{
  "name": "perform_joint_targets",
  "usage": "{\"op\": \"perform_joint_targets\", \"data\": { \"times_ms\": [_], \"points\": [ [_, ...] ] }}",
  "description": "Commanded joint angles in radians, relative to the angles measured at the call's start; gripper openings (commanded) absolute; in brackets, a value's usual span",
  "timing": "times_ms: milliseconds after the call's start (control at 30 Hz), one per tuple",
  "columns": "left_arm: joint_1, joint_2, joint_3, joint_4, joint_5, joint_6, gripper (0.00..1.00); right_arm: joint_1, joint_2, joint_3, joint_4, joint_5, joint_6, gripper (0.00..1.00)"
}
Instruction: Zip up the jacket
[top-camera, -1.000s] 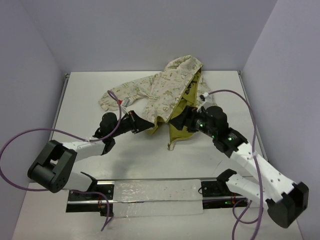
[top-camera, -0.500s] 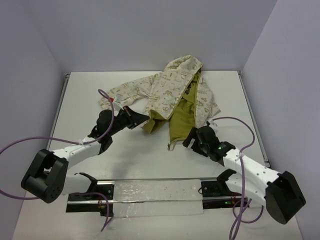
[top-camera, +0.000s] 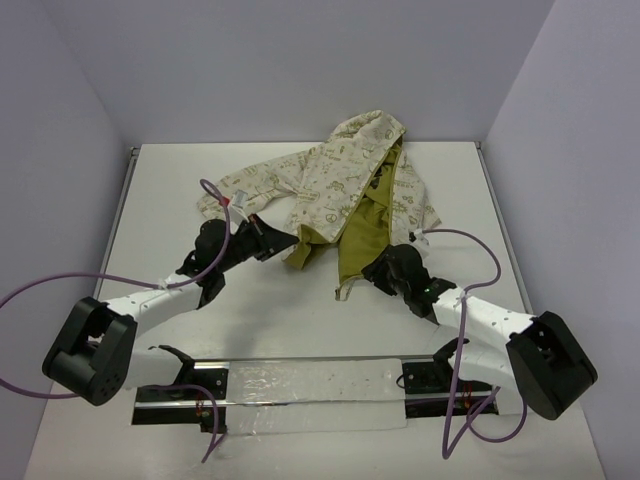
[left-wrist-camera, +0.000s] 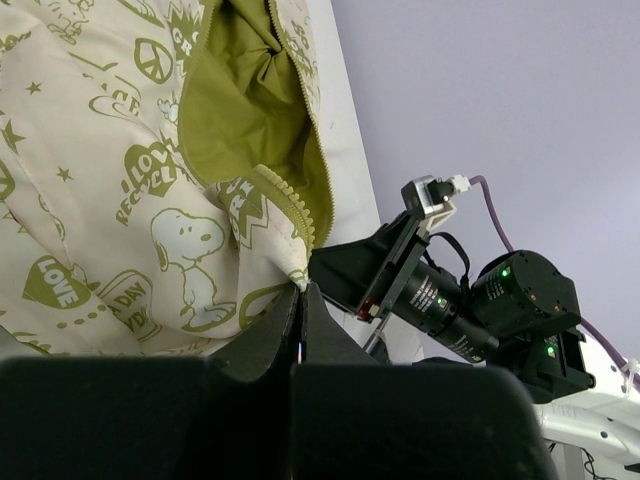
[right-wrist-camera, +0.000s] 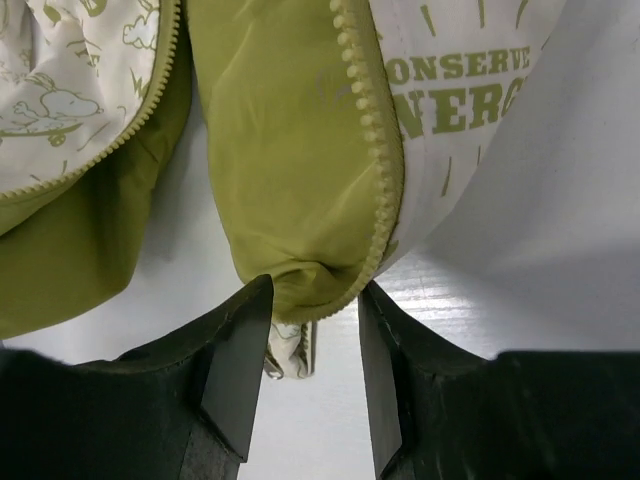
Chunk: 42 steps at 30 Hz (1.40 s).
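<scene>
The jacket (top-camera: 340, 170) lies open at the back of the table, cream print outside, olive lining showing down the middle. My left gripper (top-camera: 283, 241) is shut on the bottom corner of the jacket's left front panel; in the left wrist view (left-wrist-camera: 300, 290) the jaws pinch the printed hem (left-wrist-camera: 200, 240) beside the zipper teeth. My right gripper (top-camera: 368, 270) is open at the bottom corner of the right front panel. In the right wrist view (right-wrist-camera: 315, 300) the jaws stand either side of that olive corner (right-wrist-camera: 300, 200), and a small zipper end tab (right-wrist-camera: 295, 352) hangs below it.
The right arm's wrist (left-wrist-camera: 450, 300) shows close beyond the left gripper. A white strip on a black rail (top-camera: 300, 385) runs along the near edge. Purple cables (top-camera: 60, 278) loop beside both arms. Grey walls close in the table's sides and back.
My right gripper has pulled back off the jacket's middle and come down low to the right panel's bottom corner. My left gripper has shifted slightly left and back, still holding its corner.
</scene>
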Motion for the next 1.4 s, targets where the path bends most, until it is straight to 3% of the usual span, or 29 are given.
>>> {"op": "perform_joint_targets", "data": {
  "times_ms": [0, 100, 133, 200, 267, 400, 500, 633, 733, 800, 900, 1000, 1100, 1167, 1233, 1367],
  "points": [
    [-0.001, 0.015, 0.033, 0.020, 0.040, 0.017, 0.00, -0.011, -0.006, -0.011, 0.074, 0.052, -0.009, 0.47],
    [-0.006, 0.016, 0.033, 0.027, 0.040, 0.016, 0.00, -0.009, -0.006, -0.010, 0.069, 0.049, -0.015, 0.55],
    [-0.007, 0.023, 0.041, 0.027, 0.048, 0.018, 0.00, -0.010, -0.002, 0.000, 0.058, 0.054, -0.013, 0.50],
    [-0.007, 0.031, 0.046, 0.024, 0.064, 0.019, 0.00, -0.011, -0.002, 0.000, 0.044, 0.065, -0.010, 0.22],
    [-0.008, 0.042, 0.060, 0.018, 0.071, 0.020, 0.00, -0.011, -0.030, -0.012, 0.032, 0.116, -0.004, 0.01],
    [-0.013, 0.015, 0.080, -0.023, 0.048, 0.034, 0.00, -0.011, -0.143, 0.023, -0.073, 0.163, -0.071, 0.00],
    [-0.016, -0.012, 0.124, -0.155, 0.003, 0.075, 0.00, -0.009, -0.193, 0.105, -0.214, 0.196, -0.219, 0.00],
    [-0.017, -0.063, 0.173, -0.301, -0.112, 0.114, 0.00, -0.009, -0.124, 0.345, -0.370, 0.208, -0.365, 0.00],
    [-0.017, -0.112, 0.176, -0.396, -0.196, 0.112, 0.00, -0.009, 0.034, 0.548, -0.433, 0.180, -0.495, 0.00],
    [-0.017, -0.130, 0.168, -0.431, -0.224, 0.104, 0.00, -0.009, 0.078, 0.593, -0.428, 0.178, -0.514, 0.00],
    [-0.014, -0.112, 0.149, -0.518, -0.305, 0.072, 0.00, -0.011, 0.268, 0.780, -0.445, 0.121, -0.570, 0.00],
    [-0.019, -0.055, 0.073, -0.426, -0.250, 0.048, 0.00, -0.009, 0.607, 1.149, -0.570, 0.044, -0.617, 0.00],
    [-0.030, -0.009, 0.058, -0.401, -0.237, 0.028, 0.00, -0.007, 0.916, 1.501, -0.730, -0.037, -0.642, 0.11],
    [-0.036, 0.011, 0.065, -0.401, -0.241, 0.034, 0.00, -0.007, 1.065, 1.683, -0.831, -0.069, -0.648, 0.43],
    [-0.037, 0.021, 0.073, -0.404, -0.248, 0.048, 0.00, -0.009, 1.092, 1.701, -0.817, -0.119, -0.656, 0.64],
    [-0.037, 0.080, 0.123, -0.422, -0.265, 0.077, 0.00, -0.025, 1.022, 1.629, -0.737, -0.161, -0.664, 0.74]
  ]
}}
